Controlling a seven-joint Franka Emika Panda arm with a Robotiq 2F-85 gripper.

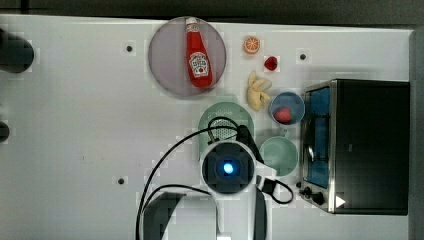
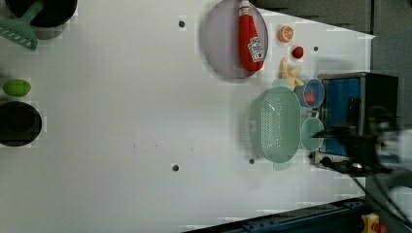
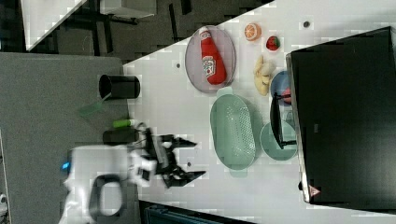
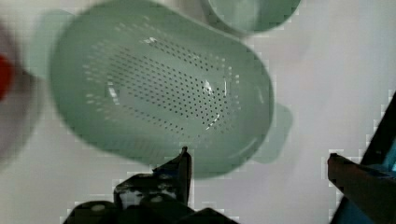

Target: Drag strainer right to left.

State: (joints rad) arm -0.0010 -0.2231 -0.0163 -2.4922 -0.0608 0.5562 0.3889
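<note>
Gripper: the gripper [image 3: 189, 158] hangs wide open, empty, above the bench [image 3: 187, 112].
Strainer: pale mint-green oval plastic strainer [image 3: 232, 130] sits just beside the round mint-green cup [image 3: 275, 142].
Risk: a low descent may clip the cup or tip the strainer's rim.

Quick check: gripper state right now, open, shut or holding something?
Gripper: open, jaws spread wide, holding nothing; it is above the pale mint-green oval plastic strainer, not touching it.
</note>
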